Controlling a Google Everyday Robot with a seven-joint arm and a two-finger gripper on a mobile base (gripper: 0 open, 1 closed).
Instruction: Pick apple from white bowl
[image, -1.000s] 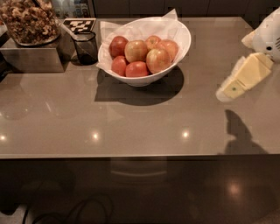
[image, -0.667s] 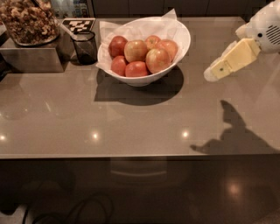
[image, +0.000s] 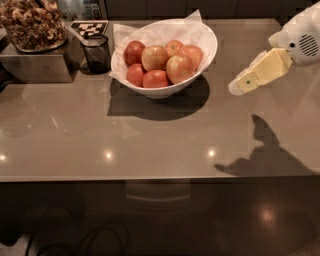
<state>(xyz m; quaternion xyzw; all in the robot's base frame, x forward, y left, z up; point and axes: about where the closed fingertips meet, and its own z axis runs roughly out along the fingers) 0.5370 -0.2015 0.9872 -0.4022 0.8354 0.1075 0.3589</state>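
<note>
The round, orange-red apple with pale yellow patches (image: 180, 68) is lying at the right front of the pile, touching the neighbouring apples (image: 156, 79). It is sitting inside the wide, shallow, glossy white bowl (image: 167, 91), which is standing upright on the grey-brown surface (image: 150, 145). The bowl's white paper lining (image: 190, 22) is rising above the back rim. The pale yellow end effector (image: 240, 86) is hovering right of the bowl, apart from it.

Glossy brown countertop (image: 60, 135), scattered light reflections (image: 107, 155)

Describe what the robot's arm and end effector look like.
The end effector, at the right above the counter, is a pale yellow tapering wedge with a whitish tip. Behind it, a rounded white housing bears a slotted round grille. No cables show.
</note>
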